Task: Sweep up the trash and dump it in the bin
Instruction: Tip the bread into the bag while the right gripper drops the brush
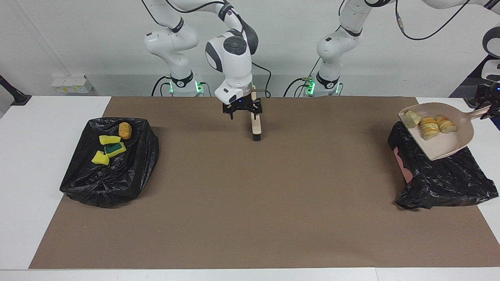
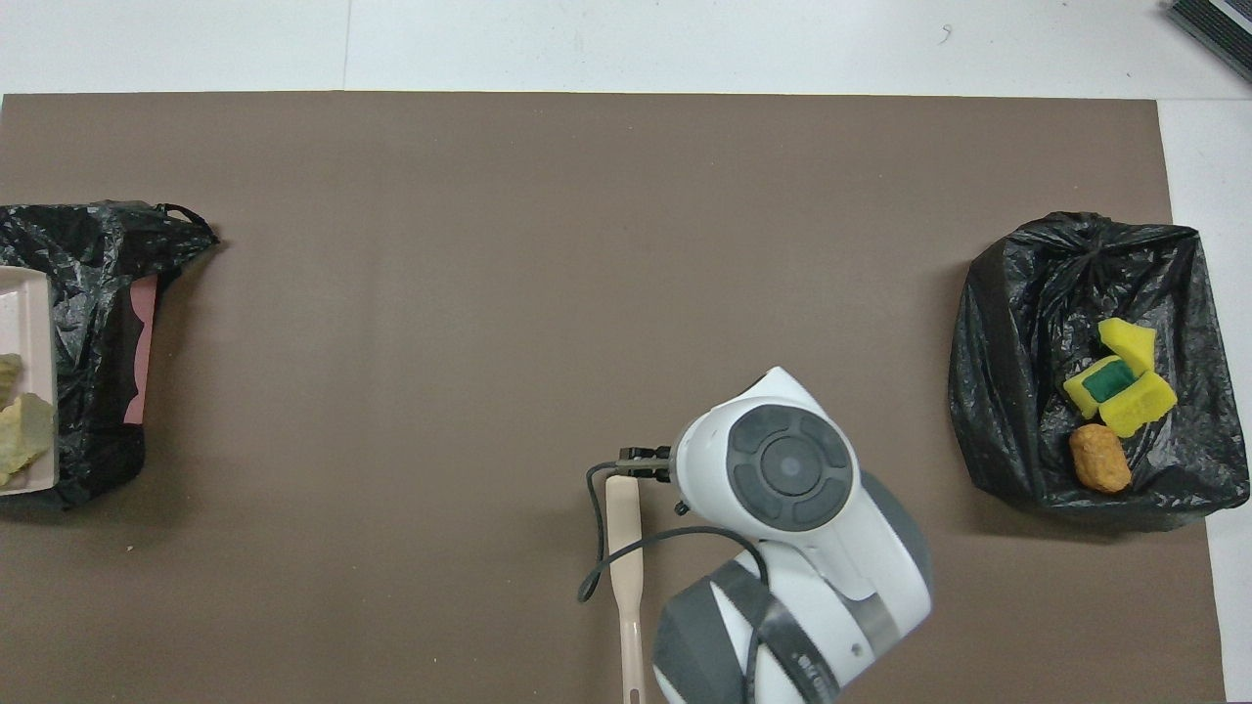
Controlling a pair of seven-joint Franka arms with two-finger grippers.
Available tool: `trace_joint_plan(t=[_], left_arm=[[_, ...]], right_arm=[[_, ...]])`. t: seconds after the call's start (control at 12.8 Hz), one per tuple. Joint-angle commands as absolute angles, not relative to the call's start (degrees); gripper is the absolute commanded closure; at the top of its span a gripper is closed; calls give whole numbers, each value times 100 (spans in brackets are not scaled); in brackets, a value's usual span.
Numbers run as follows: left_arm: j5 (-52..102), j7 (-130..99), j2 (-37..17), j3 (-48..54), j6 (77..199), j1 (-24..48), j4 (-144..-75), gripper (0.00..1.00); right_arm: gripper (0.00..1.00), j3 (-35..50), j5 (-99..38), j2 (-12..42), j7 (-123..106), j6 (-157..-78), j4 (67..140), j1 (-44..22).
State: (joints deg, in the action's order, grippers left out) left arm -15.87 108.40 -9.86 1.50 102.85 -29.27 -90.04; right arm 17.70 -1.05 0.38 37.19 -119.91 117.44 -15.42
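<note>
Three bread chunks (image 1: 429, 123) lie in the beige dustpan (image 1: 443, 138), bunched toward its upper edge. The dustpan hangs tilted in the air over the black bin bag (image 1: 441, 175) at the left arm's end of the table. Its handle runs to the left gripper (image 1: 485, 102), at the edge of the facing view, which is clamped narrow on it. In the overhead view only a corner of the dustpan (image 2: 24, 391) shows, with some of the chunks (image 2: 20, 435) in it, over that same bag (image 2: 93, 342), where a pink-red patch shows at one side.

The other scraps rest in the second black bag (image 1: 117, 171) at the right arm's end: yellow and green sponge pieces (image 1: 109, 148) clustered together, and a brown crusty lump (image 1: 125, 130) just beside them, nearer the robots.

The brush (image 1: 255, 124) lies flat on the brown mat (image 1: 250, 203) near the robots' edge, bristles pointing away from them. The right gripper (image 1: 242, 113) hangs over the mat just beside the brush handle, jaws spread wide and holding nothing.

No readable writing or brand shows on any item.
</note>
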Motion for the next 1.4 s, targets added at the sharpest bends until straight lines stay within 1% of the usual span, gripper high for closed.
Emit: trace_joint_plan(t=[0.0,0.16,0.31,0.39,0.62,0.78,0.86,0.94,1.01,1.17,1.33], left_arm=[[-2334,10925,-1212,237,10423,-2919,-8623,100],[-2951,10899,-1239,272,10747,-2778,-8631,100],[-3599,10846,-1231,272,10968,-2603,-8683,100],[-3891,10802,-1222,272,10986,-2480,-8727,100],[-4490,10627,-1187,264,11135,-2391,-8797,100],[-4771,10083,-994,264,11092,-2382,-8938,100],[-4912,9898,-837,264,11031,-2295,-9008,100],[-5131,9592,-739,246,10935,-2137,-9087,100],[-5490,9250,-625,272,10855,-2110,-9149,100],[-5686,8879,-502,264,10811,-2074,-9219,100],[-5992,8526,-466,281,10504,-1882,-9246,100]], right_arm=[[0,1811,333,53,3307,-11865,11462,-1083],[0,1793,343,53,2806,-11865,11295,-688],[0,1828,360,105,2044,-11857,11023,58],[0,1759,352,97,1604,-11796,10934,209],[0,951,395,26,1170,-11392,10496,115],[0,582,396,9,837,-10927,10100,71],[0,232,387,-52,670,-10725,9925,-156],[0,-311,378,-114,494,-10479,9749,-506],[0,-595,308,-123,344,-10198,9530,-623],[0,-615,281,-123,229,-9574,9064,-493],[0,-563,203,-184,237,-8863,8755,-352]])
